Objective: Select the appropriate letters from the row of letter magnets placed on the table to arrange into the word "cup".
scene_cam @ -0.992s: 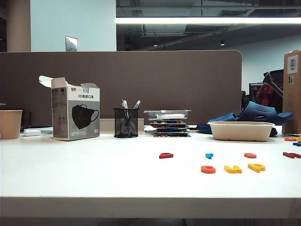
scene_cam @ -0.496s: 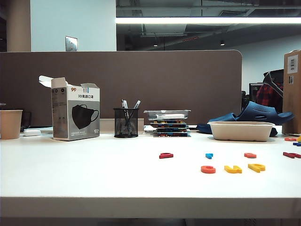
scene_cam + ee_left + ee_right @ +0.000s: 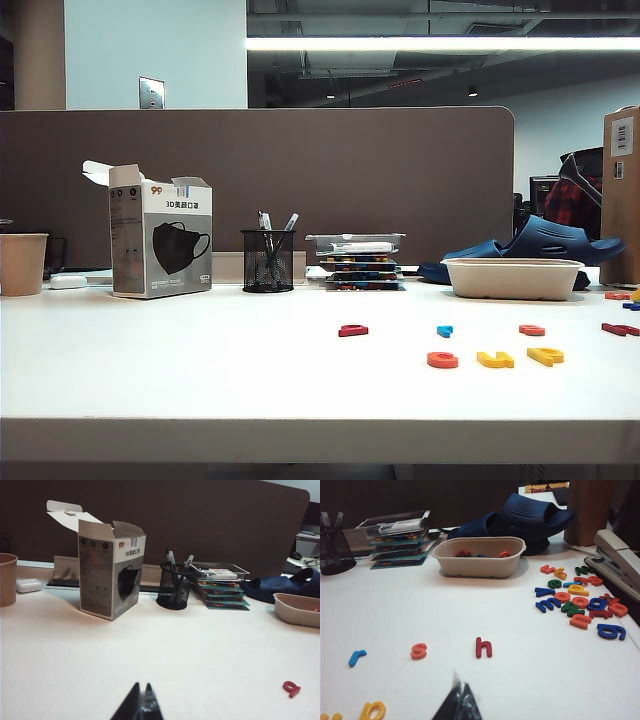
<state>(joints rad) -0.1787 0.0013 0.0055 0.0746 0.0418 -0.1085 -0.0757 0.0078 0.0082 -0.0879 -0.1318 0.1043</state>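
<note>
Lying near the front right of the white surface (image 3: 200, 370), the orange-red c (image 3: 442, 360), yellow u (image 3: 495, 359) and yellow p (image 3: 546, 355) already sit side by side. The right pincer (image 3: 460, 700), shut and empty, hangs just right of the p and nearer them; the left pincer (image 3: 142, 703), also shut and empty, sits well left.

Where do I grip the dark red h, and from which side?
Probably from straight above, jaws across its tall stem: the dark red h lies flat on the table, leaving no side purchase. The right gripper, shut, hovers nearest; the left gripper, shut, sits farther.
</note>
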